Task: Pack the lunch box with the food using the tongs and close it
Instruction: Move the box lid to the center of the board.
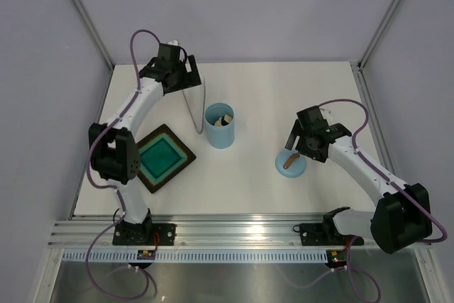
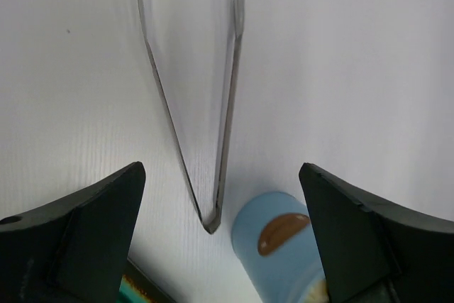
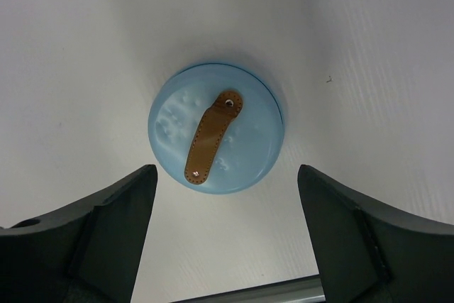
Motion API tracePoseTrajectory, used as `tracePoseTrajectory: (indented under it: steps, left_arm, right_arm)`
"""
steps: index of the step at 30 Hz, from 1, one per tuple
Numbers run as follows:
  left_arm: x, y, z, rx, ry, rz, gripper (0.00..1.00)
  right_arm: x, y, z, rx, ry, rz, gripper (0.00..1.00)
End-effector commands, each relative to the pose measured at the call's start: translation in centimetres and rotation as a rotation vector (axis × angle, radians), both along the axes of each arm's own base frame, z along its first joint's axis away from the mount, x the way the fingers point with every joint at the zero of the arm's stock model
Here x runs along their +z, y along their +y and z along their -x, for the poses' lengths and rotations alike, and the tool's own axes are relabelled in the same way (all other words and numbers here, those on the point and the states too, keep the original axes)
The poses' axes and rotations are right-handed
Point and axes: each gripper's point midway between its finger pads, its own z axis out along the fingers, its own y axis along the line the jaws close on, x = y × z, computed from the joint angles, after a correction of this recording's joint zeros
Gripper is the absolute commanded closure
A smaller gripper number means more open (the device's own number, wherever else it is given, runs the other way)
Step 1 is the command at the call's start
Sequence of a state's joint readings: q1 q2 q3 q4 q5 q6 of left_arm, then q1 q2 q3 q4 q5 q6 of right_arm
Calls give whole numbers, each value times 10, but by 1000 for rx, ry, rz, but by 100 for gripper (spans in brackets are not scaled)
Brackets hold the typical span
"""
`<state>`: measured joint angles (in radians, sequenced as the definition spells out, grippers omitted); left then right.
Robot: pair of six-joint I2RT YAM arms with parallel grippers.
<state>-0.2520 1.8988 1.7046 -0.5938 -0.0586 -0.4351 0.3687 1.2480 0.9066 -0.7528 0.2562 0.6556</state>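
The light blue lunch box (image 1: 220, 131) stands upright and uncovered mid-table, with pale food (image 1: 224, 119) inside. In the left wrist view its blue wall (image 2: 284, 250) carries a brown patch. The tongs (image 1: 199, 120) lie flat on the table just left of it, spread in a V (image 2: 225, 140) with the joint nearest the box. My left gripper (image 1: 177, 76) (image 2: 221, 175) hovers open above the tongs, touching nothing. The round blue lid (image 1: 291, 164) (image 3: 216, 127) with its brown handle (image 3: 213, 136) lies flat to the right. My right gripper (image 1: 294, 147) (image 3: 227, 169) is open just above it.
A flat dark square tray (image 1: 186, 152) with a teal inside lies left of the lunch box; its corner (image 2: 138, 290) shows at the bottom of the left wrist view. A metal rail (image 1: 234, 226) runs along the table's near edge.
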Motion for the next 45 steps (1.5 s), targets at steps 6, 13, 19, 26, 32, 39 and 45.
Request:
tracePoseTrajectory:
  steps: [6,13,19,26,32,39,45]
  left_arm:
    - [104,11,59,3,-222,101,6]
    - [100,17,98,-22,-196,102,6]
    - [112,16,119,-57,-219,120,6]
    - [120,16,129,-75,-228,122,6]
    - [123,9,139,-96,-229,107,5]
    - [135,-11,160,-143,-226,-7,5]
    - [125,-63,193,-310,-166,-15,13]
  right_arm:
    - [-26,15,-13,-34,55,-59,22]
    - [-39,24,-28,-25,82,-60,42]
    - [-46,32,-34,-8,100,-83,52]
    - [-37,72,-44,102,49,-237,74]
    - [-31,118,-43,221,56,-246,64]
    - [-18,114,-48,202,10,-207,16]
    - [24,50,-51,64,-144,-144,10]
